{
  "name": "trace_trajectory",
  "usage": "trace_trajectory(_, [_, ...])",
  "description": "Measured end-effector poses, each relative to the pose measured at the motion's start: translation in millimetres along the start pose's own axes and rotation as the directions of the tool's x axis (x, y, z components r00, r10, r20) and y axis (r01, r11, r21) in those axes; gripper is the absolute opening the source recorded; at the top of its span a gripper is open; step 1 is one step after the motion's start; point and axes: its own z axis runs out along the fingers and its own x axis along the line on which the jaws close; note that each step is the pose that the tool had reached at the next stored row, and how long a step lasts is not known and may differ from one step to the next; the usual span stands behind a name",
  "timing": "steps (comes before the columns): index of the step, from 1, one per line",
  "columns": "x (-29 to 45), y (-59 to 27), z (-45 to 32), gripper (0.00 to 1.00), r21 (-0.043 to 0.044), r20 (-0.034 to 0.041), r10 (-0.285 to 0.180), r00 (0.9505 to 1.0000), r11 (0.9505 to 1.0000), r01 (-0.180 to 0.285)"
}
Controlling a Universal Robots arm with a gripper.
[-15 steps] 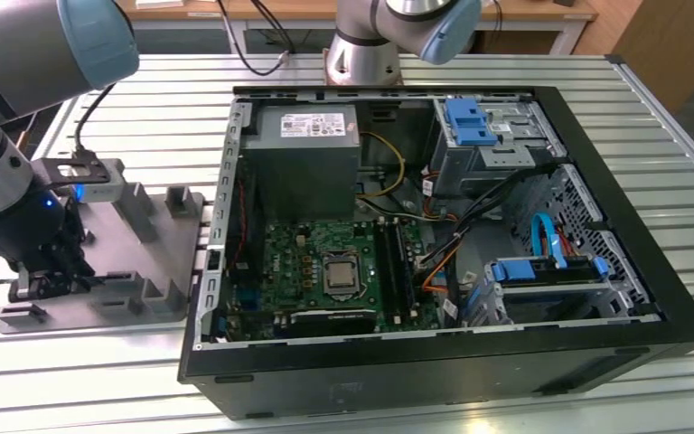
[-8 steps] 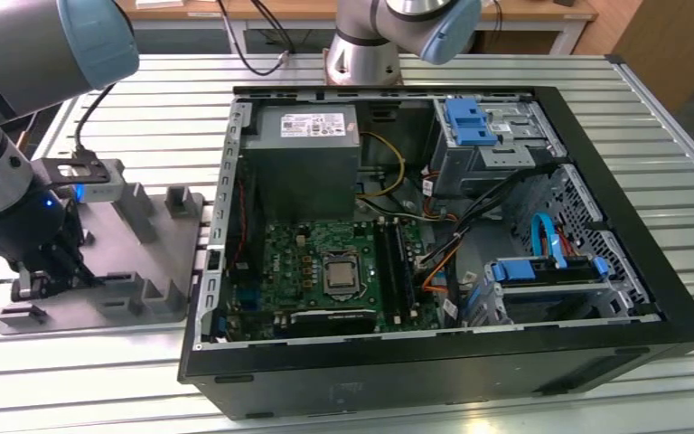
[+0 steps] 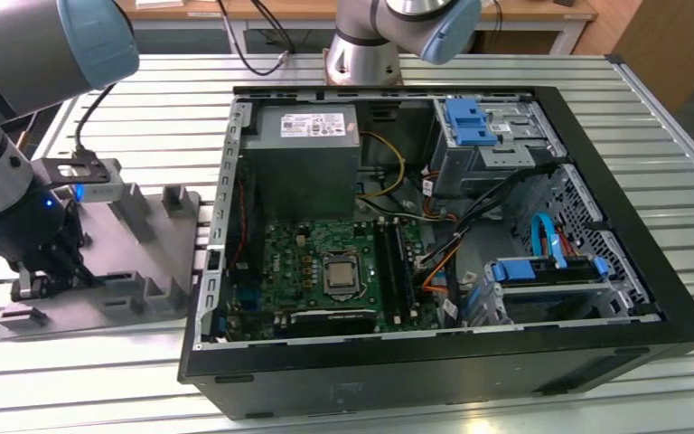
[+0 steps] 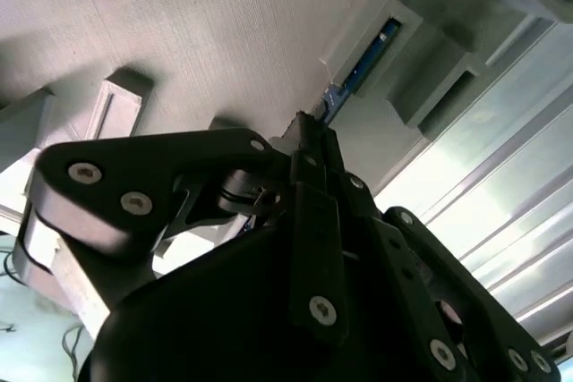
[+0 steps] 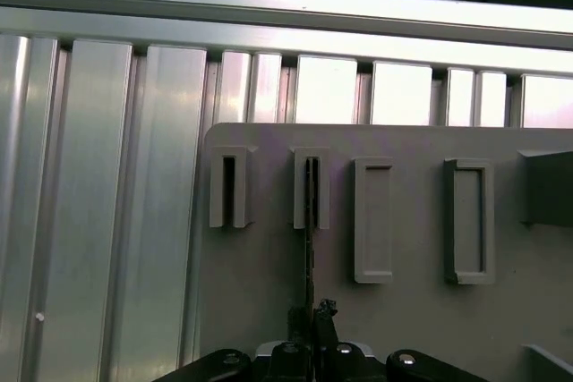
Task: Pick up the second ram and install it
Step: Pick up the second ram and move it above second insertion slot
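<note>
The second ram is a thin dark stick seen edge-on, with one end standing in a slot of the grey holder. In the second wrist view the ram shows blue-green inside that slot. My gripper is shut on the stick's near end, its black fingers pressed together around it. In the exterior view the gripper is low over the grey holder at the exterior view's left, beside the open computer case.
The case lies open with its green motherboard, black memory slots, a grey power supply and blue drive brackets. Several other slots stand on the holder. Everything rests on a ribbed aluminium table.
</note>
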Motion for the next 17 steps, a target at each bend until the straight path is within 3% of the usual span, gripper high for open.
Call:
trace_trajectory(13, [0.0,0.0,0.0,0.14,0.0001,0.0004,0.004,1.0,1.0,-0.004])
trace_trajectory(17, [0.0,0.0,0.1,0.14,0.0007,0.0024,0.07,0.9975,0.9975,-0.07])
